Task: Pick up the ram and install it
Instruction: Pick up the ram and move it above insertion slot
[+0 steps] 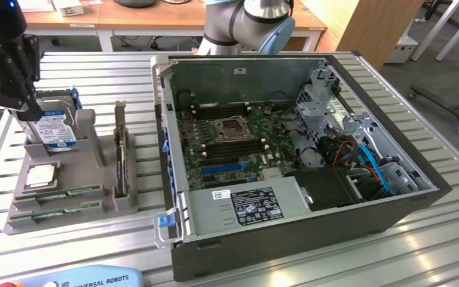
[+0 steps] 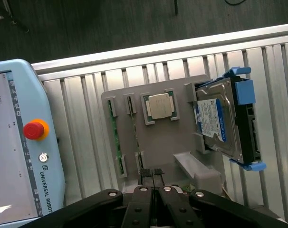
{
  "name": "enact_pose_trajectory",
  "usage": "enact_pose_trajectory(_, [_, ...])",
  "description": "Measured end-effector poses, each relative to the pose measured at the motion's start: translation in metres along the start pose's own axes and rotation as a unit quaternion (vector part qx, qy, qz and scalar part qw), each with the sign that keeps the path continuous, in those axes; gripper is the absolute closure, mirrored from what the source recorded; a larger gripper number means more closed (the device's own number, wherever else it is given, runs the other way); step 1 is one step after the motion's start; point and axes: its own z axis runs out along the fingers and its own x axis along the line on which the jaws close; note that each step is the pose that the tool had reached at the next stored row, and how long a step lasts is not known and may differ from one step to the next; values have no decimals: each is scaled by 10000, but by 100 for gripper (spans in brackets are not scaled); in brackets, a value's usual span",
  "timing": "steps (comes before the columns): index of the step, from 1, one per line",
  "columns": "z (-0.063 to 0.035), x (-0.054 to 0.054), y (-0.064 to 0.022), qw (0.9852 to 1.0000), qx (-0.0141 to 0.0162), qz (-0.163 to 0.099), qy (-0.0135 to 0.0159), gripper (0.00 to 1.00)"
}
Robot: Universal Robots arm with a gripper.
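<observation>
The black two-fingered gripper point(image 2: 152, 176) has its jaws pressed together with nothing between them, and it hangs over the grey moulded plastic holder tray point(image 2: 160, 142). The long thin green ram stick point(image 2: 114, 137) stands on edge in the tray's outermost slot, off to one side of the fingertips and apart from them. A second green stick point(image 1: 62, 193) sits in the next slot, closer to the tool. The ram's long axis runs parallel to the ribs of the slatted aluminium table point(image 2: 87, 142) and roughly in line with the seam between the shut fingers.

Beyond the ram is a band of bare slats, then the pale blue teach pendant point(image 2: 20, 142) with its red stop button point(image 2: 33, 129). The square silver processor chip point(image 2: 159, 105) lies ahead of the fingertips. The blue-labelled hard drive point(image 2: 217, 118) stands on the side of the tool away from the ram.

In the exterior view the gripper point(image 1: 31, 107) is over the drive end of the tray. A dark upright expansion card point(image 1: 121, 149) lines the tray's edge, and a narrow strip of table separates it from the open black computer case point(image 1: 293, 227).
</observation>
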Motion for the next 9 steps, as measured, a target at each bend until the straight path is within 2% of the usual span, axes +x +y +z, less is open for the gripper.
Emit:
enact_pose_trajectory(5, [0, 0, 0, 10000, 0, 0, 0, 89])
enact_pose_trajectory(7, [0, 0, 0, 10000, 0, 0, 0, 77])
enact_pose_trajectory(9, [1, 0, 0, 10000, 0, 0, -1, 77])
